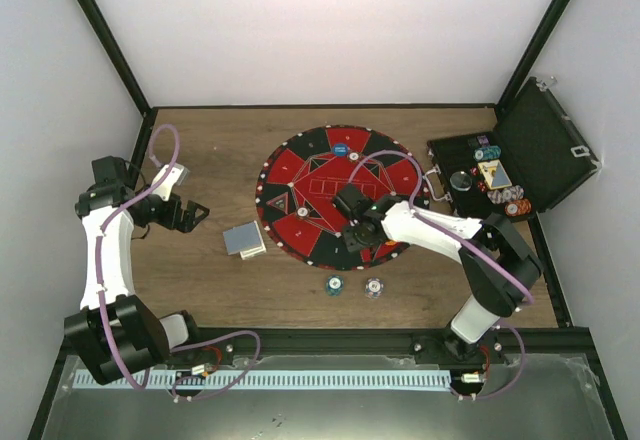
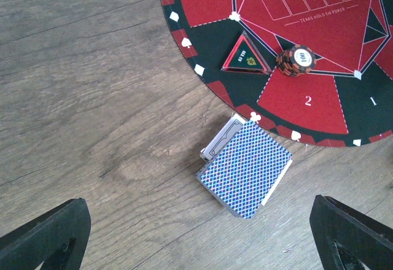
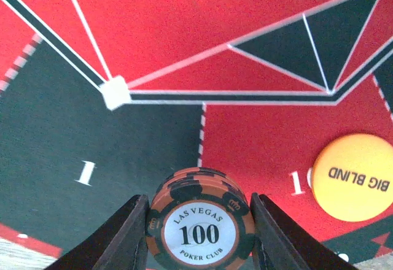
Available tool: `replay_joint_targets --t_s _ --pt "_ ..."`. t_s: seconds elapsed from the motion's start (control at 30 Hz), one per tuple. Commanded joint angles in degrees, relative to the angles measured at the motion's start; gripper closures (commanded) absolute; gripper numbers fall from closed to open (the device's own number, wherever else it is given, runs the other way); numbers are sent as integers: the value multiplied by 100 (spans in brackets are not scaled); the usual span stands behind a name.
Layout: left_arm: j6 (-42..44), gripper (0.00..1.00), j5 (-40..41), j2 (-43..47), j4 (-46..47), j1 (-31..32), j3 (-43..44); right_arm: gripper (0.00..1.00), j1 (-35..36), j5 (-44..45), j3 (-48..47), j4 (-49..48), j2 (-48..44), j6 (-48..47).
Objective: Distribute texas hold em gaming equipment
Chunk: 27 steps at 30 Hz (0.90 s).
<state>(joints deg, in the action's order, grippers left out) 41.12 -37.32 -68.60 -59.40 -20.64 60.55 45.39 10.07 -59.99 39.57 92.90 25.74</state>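
Because the brown chip stack point(image 3: 201, 230) sits squarely between the fingers of the right gripper point(image 3: 198, 212), clamped at its striped round edge, that arm is nearer. The stack is held above the mat point(image 3: 153, 37), near the smooth orange button point(image 3: 352, 177). The left gripper point(image 2: 198, 205) hangs spread to the left of the card deck point(image 2: 245, 169).

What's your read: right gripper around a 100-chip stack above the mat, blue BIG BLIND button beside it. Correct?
No: the button is orange, not blue, per the right wrist view. The rest holds: right gripper around the stack above the mat, button beside it.
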Motion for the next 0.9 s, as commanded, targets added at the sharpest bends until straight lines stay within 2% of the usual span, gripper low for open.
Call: replay_joint_targets --t_s 0.0,0.17,0.57,0.63,0.73,0.87 --pt "91 0 -37 94 -56 -36 113 73 -202 -92 370 -366 -156 -157" --pt "97 0 -39 78 -45 -36 114 74 -349 -46 729 -569 -123 -161" --pt "106 0 -47 75 -37 -36 92 74 -478 110 852 -576 -62 -213" --pt "104 0 -56 75 -36 -36 104 68 -474 99 857 -564 -68 -209" --pt "115 0 -66 75 -48 -36 126 51 -478 54 808 -518 -98 -218" --pt "158 0 -66 56 -68 -36 106 39 -479 -13 550 -335 -225 -228"
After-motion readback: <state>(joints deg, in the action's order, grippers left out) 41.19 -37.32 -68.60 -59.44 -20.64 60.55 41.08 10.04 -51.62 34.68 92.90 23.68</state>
